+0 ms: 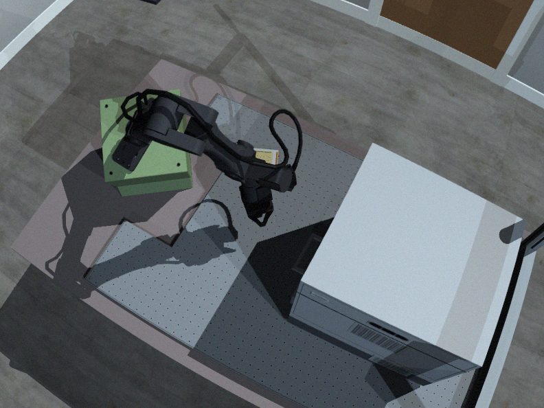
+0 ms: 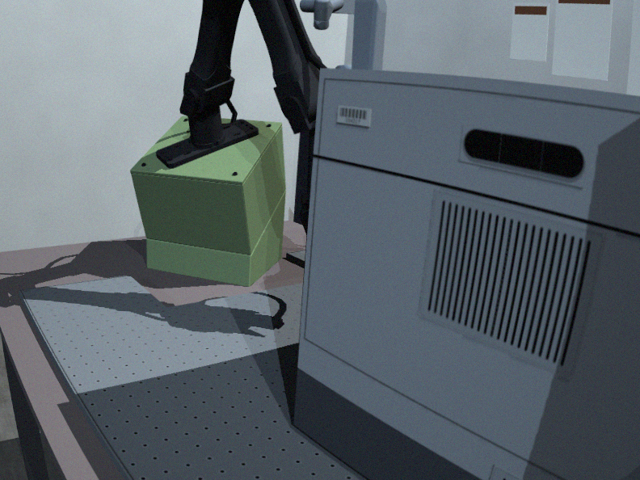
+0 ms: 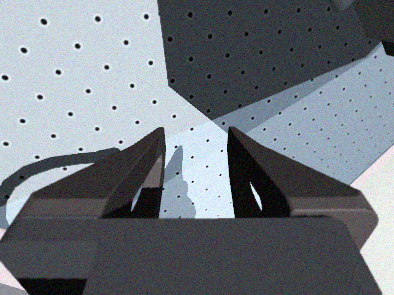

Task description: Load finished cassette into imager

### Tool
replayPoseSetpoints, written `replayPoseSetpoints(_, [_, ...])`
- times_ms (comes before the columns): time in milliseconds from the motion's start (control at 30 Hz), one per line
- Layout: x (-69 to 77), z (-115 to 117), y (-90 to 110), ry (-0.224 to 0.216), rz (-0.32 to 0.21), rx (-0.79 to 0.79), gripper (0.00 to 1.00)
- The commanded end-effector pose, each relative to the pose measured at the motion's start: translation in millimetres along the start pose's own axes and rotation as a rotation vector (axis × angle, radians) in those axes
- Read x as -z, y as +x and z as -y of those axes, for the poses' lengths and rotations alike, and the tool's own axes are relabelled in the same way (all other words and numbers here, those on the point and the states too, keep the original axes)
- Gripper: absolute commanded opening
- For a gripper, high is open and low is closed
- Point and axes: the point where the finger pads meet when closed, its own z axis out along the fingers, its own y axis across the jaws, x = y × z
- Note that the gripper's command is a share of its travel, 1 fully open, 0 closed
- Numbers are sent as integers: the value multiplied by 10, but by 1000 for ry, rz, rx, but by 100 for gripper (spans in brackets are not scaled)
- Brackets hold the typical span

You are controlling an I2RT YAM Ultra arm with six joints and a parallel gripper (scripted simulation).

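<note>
The cassette FINISHED (image 1: pixel 267 156), a small flat yellow and white piece, lies on the perforated board (image 1: pixel 159 281) (image 2: pixel 160 341) (image 3: pixel 75 79), partly hidden behind my arm. My gripper (image 1: pixel 260 217) (image 3: pixel 196 137) hangs over the board, past the cassette on the imager's side and apart from it. Its fingers stand apart with only bare board between them. The gel imager IM (image 1: pixel 408 244) (image 2: pixel 453 261) is a big grey-white box at the right. Its drawer (image 1: pixel 312 246) sticks out toward the gripper in deep shadow, and I cannot make out the glass. In the exterior view, IM hides the gripper.
The arm stands on a green block (image 1: pixel 149 167) (image 2: pixel 213 202) at the board's left rear. A black cable loops (image 1: pixel 290 126) above the wrist. IM's shadow covers the board in front of the drawer. A grey post (image 2: pixel 368 26) stands behind IM.
</note>
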Motion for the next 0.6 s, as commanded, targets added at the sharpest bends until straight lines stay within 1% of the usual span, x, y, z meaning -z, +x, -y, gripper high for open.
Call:
replayPoseSetpoints(0, [-85,218,-246,106,130,104,35])
replayPoseSetpoints(100, [-190,284,-328,146,163,189,35])
replayPoseSetpoints(167, [-234,494,-499,206,203,225,35])
replayPoseSetpoints(333, [-409,607,-630,275,254,370,35])
replayPoseSetpoints(367, [-434,455,-531,256,252,417,35])
replayPoseSetpoints(467, [-434,438,-520,292,283,505,35])
replayPoseSetpoints(533, [-434,438,-520,292,283,505,35])
replayPoseSetpoints(567, [-433,438,-520,305,294,534,35])
